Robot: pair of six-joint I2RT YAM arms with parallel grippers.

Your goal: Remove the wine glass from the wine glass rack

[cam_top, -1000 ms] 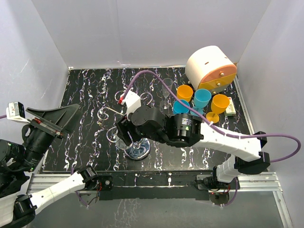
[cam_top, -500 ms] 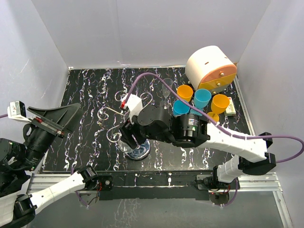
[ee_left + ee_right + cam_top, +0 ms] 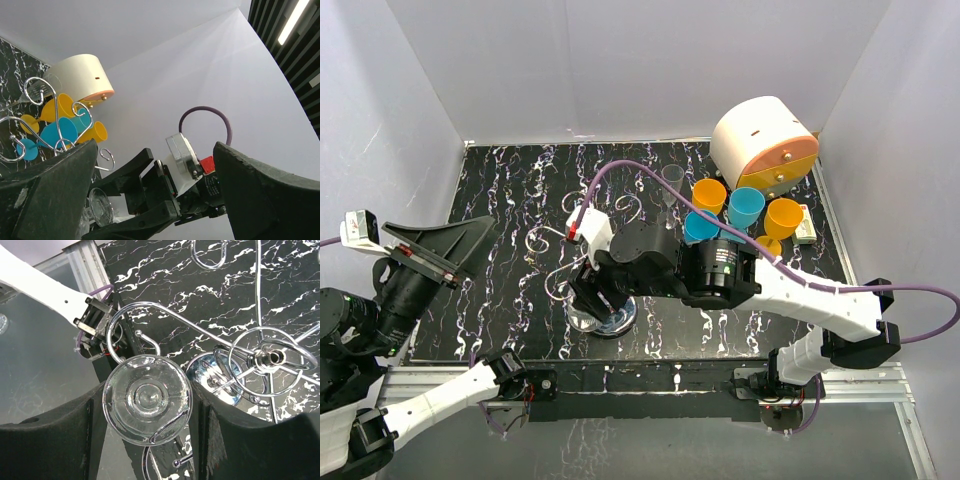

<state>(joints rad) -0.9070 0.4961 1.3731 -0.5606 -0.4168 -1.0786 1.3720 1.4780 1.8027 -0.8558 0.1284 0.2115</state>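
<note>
The wine glass rack (image 3: 545,240) is silver wire with scroll arms on a round shiny base (image 3: 616,320). A clear wine glass (image 3: 147,397) is held upside down at a near scroll arm, its round foot facing the right wrist camera. My right gripper (image 3: 592,292) is closed on it, one finger (image 3: 55,440) on each side of the foot (image 3: 150,450). In the top view the glass is partly hidden under the gripper. My left gripper (image 3: 440,250) is open and empty, held up at the far left (image 3: 154,146). The left wrist view shows the rack (image 3: 55,135) and glass (image 3: 100,207).
A second clear glass (image 3: 672,180) is at the rack's far side. Orange (image 3: 709,193) and blue (image 3: 746,205) plastic goblets and a cream round box (image 3: 765,145) stand at the back right. White walls enclose the black marbled table (image 3: 510,190).
My right gripper has moved slightly toward the near edge, holding the glass. The left arm has barely shifted.
</note>
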